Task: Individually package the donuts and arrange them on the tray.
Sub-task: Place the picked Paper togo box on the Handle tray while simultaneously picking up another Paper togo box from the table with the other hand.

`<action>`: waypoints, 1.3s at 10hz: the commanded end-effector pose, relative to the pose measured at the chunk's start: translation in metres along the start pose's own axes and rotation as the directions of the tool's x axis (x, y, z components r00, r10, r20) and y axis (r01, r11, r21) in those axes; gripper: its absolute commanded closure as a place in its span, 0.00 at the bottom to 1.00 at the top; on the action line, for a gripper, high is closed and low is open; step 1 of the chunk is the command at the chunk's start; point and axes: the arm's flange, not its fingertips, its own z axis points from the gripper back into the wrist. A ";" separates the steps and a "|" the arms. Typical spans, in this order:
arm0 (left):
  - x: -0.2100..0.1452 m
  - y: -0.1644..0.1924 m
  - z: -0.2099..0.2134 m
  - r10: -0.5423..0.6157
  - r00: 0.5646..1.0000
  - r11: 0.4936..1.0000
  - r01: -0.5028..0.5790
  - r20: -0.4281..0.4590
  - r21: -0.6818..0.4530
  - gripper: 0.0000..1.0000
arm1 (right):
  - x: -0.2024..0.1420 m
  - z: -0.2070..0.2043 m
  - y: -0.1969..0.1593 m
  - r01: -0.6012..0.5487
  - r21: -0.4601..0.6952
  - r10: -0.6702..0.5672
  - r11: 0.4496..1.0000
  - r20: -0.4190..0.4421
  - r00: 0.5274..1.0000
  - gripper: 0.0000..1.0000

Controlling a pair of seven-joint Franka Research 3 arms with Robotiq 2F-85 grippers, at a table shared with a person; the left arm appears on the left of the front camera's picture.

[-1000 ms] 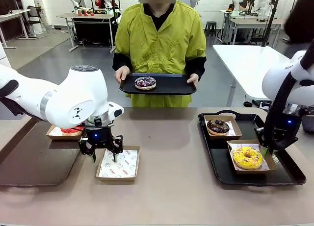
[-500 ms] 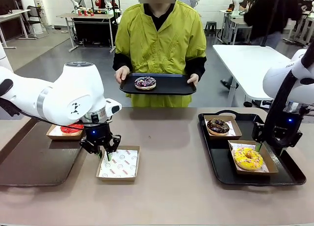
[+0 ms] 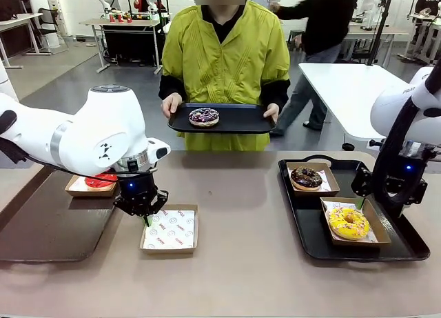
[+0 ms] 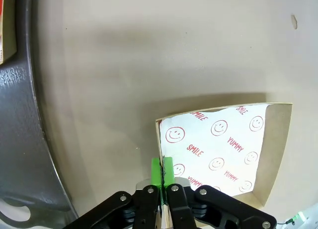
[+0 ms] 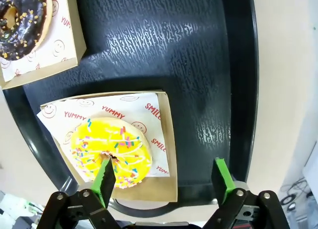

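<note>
My left gripper [image 3: 144,219] is shut on the left wall of an empty paper-lined cardboard box [image 3: 170,230]; the wrist view shows the green pads [image 4: 168,169] pinching that wall of the box [image 4: 223,149]. A red donut [image 3: 100,181] lies in a box behind it. On the black tray [image 3: 398,245] at the right, a brown sprinkled donut [image 3: 306,177] and a yellow donut [image 3: 347,222] each sit in a box. My right gripper [image 3: 377,206] hangs open just above the yellow donut [image 5: 109,152], its fingers apart [image 5: 164,173]. The person holds a second tray [image 3: 241,121] with a purple donut [image 3: 204,116].
A dark flat tray [image 3: 48,228] lies at the table's left edge, also seen in the left wrist view [image 4: 25,139]. The middle of the tan table between box and right tray is bare. The person stands at the far side, both hands on their tray.
My left gripper has closed on the box's left wall and nudged the box slightly. My right gripper has opened and risen off the yellow donut's box.
</note>
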 end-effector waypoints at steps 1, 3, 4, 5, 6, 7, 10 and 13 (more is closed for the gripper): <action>-0.004 0.004 0.006 -0.011 1.000 1.000 0.011 -0.017 -0.012 1.00 | -0.008 0.012 -0.003 0.008 0.024 -0.008 1.000 0.004 1.000 0.00; 0.001 0.006 0.036 -0.006 0.999 0.999 0.005 -0.035 -0.045 1.00 | -0.034 0.050 -0.019 -0.070 0.231 0.064 0.970 0.033 0.997 0.00; 0.003 0.007 0.060 -0.013 1.000 0.998 0.012 -0.011 -0.057 1.00 | -0.047 0.072 -0.040 -0.100 0.355 0.086 0.929 0.056 0.995 0.00; 0.007 0.006 0.083 -0.010 1.000 0.998 0.011 0.011 -0.068 1.00 | -0.060 0.090 -0.065 -0.127 0.472 0.099 0.872 0.084 0.992 0.00; 0.014 0.004 0.106 -0.008 1.000 0.997 0.010 0.030 -0.073 1.00 | -0.071 0.103 -0.092 -0.153 0.564 0.102 0.812 0.123 0.987 0.00; 0.022 0.000 0.131 -0.003 0.999 0.996 0.007 0.048 -0.088 1.00 | -0.082 0.110 -0.123 -0.196 0.644 0.110 0.740 0.172 0.979 0.00; 0.051 -0.015 0.181 0.015 0.997 0.994 -0.007 0.076 -0.105 1.00 | -0.092 0.099 -0.201 -0.262 0.776 0.069 0.574 0.273 0.960 0.00; 0.080 -0.031 0.200 0.000 0.997 0.997 0.005 0.074 -0.071 1.00 | -0.080 0.072 -0.253 -0.368 0.823 0.091 0.433 0.367 0.926 0.00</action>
